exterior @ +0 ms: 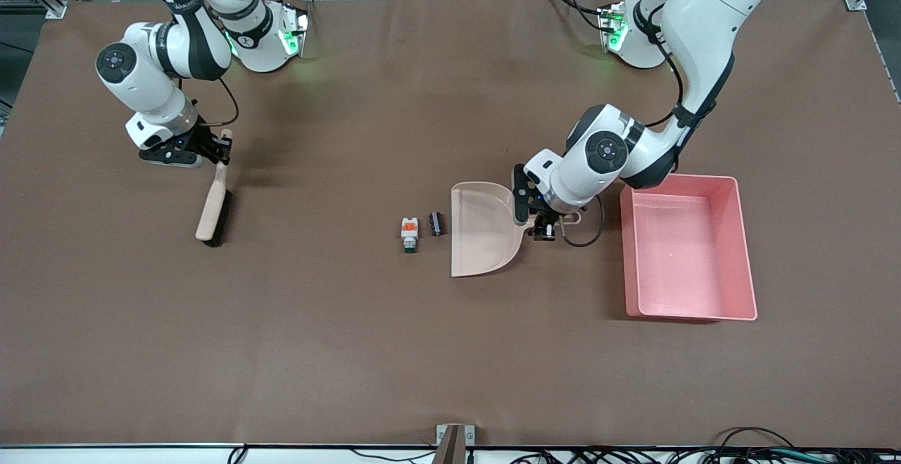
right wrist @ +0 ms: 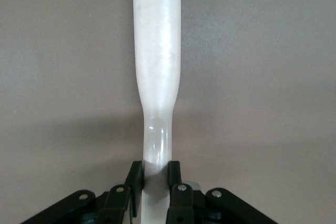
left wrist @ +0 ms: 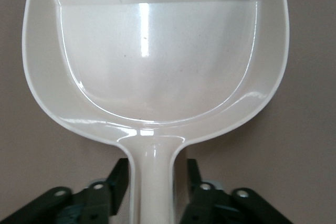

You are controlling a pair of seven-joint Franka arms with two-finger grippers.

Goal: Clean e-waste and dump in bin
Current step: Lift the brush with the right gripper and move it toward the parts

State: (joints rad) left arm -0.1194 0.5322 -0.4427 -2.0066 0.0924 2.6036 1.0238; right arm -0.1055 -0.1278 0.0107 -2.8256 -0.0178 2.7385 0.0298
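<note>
The e-waste lies mid-table: a white part with orange top and green end (exterior: 410, 234) and a dark cylinder (exterior: 436, 223) beside it, just off the open mouth of the beige dustpan (exterior: 486, 228). The dustpan lies flat on the table. My left gripper (exterior: 545, 228) is down at its handle (left wrist: 155, 182), fingers (left wrist: 119, 174) open on either side of it with a gap showing. My right gripper (exterior: 219, 147) is shut on the handle end of a brush (exterior: 213, 203), also seen in the right wrist view (right wrist: 156, 77). The pink bin (exterior: 739, 253) stands empty beside the dustpan handle.
The brown table cover (exterior: 317, 323) spreads wide between the brush and the e-waste. Both arm bases (exterior: 271, 41) stand along the table edge farthest from the front camera. Cables hang at the edge nearest that camera.
</note>
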